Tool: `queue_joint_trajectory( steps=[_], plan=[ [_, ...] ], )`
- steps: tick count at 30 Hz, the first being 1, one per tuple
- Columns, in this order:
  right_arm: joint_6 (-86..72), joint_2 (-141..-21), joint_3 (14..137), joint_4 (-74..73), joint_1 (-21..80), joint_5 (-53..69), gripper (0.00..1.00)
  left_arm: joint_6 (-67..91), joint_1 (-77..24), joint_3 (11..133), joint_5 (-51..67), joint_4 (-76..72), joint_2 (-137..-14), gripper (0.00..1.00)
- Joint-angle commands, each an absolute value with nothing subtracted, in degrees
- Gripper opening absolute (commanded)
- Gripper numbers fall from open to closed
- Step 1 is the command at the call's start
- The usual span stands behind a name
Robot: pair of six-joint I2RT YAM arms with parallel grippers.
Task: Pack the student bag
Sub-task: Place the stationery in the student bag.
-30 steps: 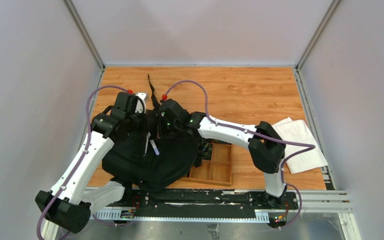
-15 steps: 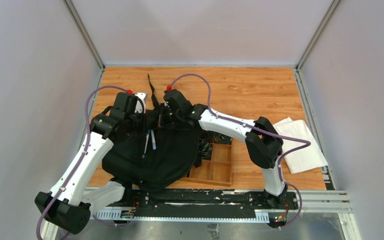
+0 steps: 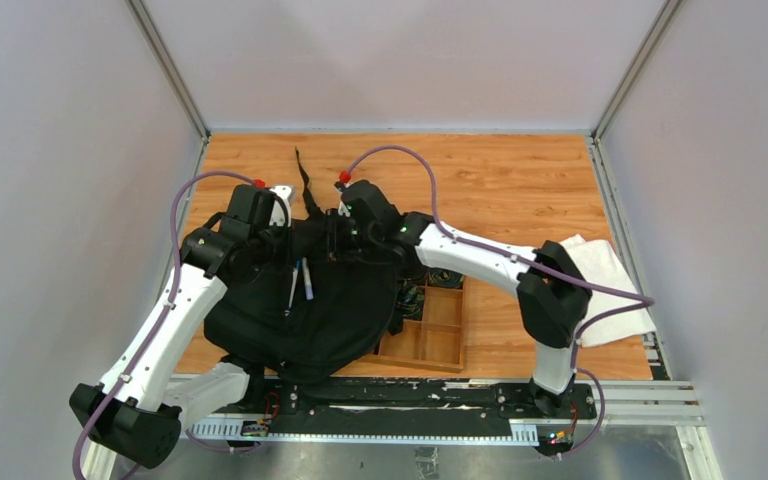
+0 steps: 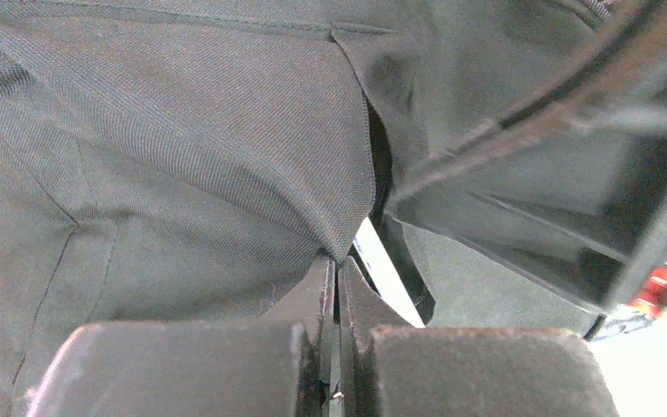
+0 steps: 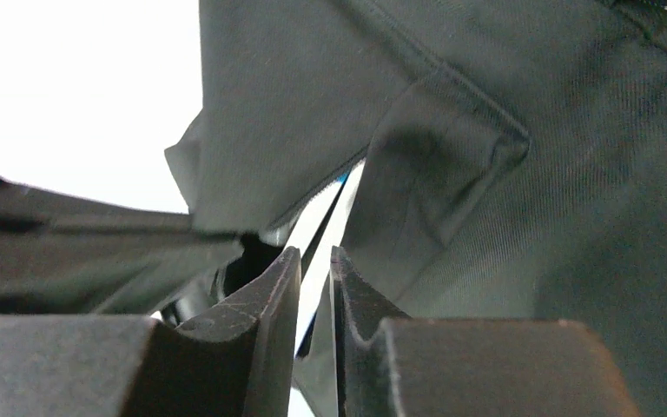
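Student bag (image 3: 330, 310): black and floppy, lying flat at about 8 o'clock from the middle of the table (image 3: 500, 180), its 4 o'clock edge draped over the wooden tray (image 3: 440, 340).
Strap (image 3: 303, 175): a thin black strip running from the bag's far edge toward 12 o'clock.
Pens (image 3: 306, 280): two slim ones side by side on the bag's upper panel, one white, one with a blue tip.
Left gripper (image 4: 330, 265): at the bag's 11 o'clock edge, jaws pressed together and pinching a fold of the black fabric.
Right gripper (image 5: 314, 256): at the bag's 12 o'clock edge, jaws parted by a narrow gap. Fabric hangs just beyond the tips; whether it touches them is hard to tell.
White cloth (image 3: 610, 285): folded at the table's 3 o'clock edge, well apart from the bag.
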State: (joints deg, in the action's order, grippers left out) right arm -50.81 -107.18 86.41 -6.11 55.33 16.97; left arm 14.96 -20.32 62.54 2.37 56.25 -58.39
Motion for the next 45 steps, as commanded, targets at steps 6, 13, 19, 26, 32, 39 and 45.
queue_joint_trajectory(
  steps=[6,13,19,26,32,39,45],
  plan=[
    [-45.82,-99.61,80.07,-4.52,57.92,19.78,0.27,15.74,-20.57,63.36,7.27,53.53,-57.61,0.0],
    [-45.78,-102.83,81.31,-4.34,60.15,21.5,0.18,15.6,-20.57,63.46,7.23,53.53,-57.61,0.0],
    [-45.98,-110.2,87.87,-4.74,60.28,23.19,0.15,15.82,-20.57,63.54,7.43,53.53,-57.59,0.0],
    [-45.21,-114.97,95.13,-6.4,60.29,23.97,0.13,16.08,-20.57,63.55,7.8,53.44,-57.89,0.0],
    [-44.02,-106.93,85.6,-5.18,60.03,20.65,0.19,16.79,-20.57,63.48,8.25,53.1,-58.32,0.0],
    [-41.19,-93.45,73.16,-4.89,59.55,11.9,0.27,19.25,-20.57,65.32,7.1,52.47,-60.62,0.56],
    [-36.25,-89.7,72.12,-9.04,60.07,9.42,0.28,19.97,-20.57,67.9,0.71,54.96,-57.31,0.74]
  ],
)
